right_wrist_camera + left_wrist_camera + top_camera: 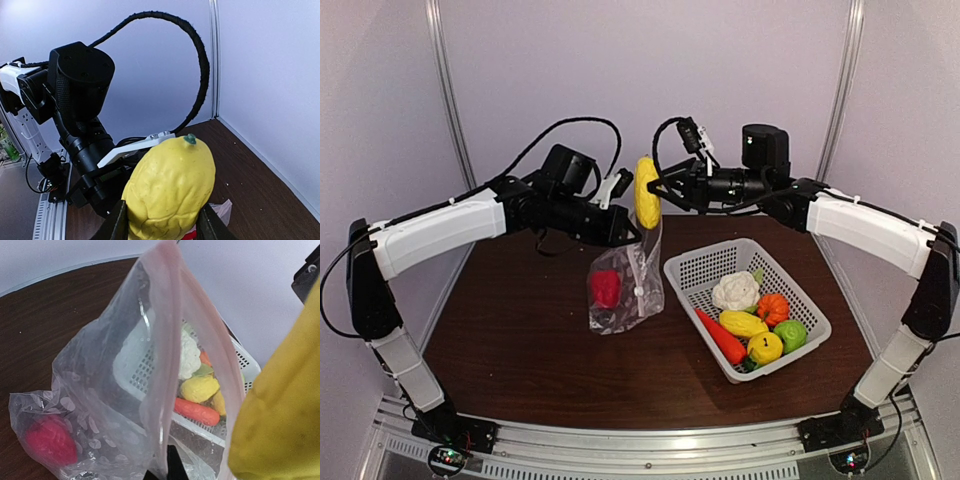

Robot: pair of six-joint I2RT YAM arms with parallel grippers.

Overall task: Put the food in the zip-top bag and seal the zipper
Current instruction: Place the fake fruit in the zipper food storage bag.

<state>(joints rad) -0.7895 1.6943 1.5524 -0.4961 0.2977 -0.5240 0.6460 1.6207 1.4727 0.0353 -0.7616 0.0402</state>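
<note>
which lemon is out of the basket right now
The lemon gripped by the right gripper over the zip-top bag; the other two lemons lie in the white basket.

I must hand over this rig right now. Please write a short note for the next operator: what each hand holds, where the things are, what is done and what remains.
Left hand: shut on the bag, holding it up by its mouth edge.
Right hand: shut on a lemon, just above the bag's mouth.
Done: the red pepper is inside the bag.
Left: drop in the held lemon. Then move over from the basket the cauliflower, pumpkin, apple, carrot, second lemon and third lemon.
Last: seal the zipper, which is open now.
</note>
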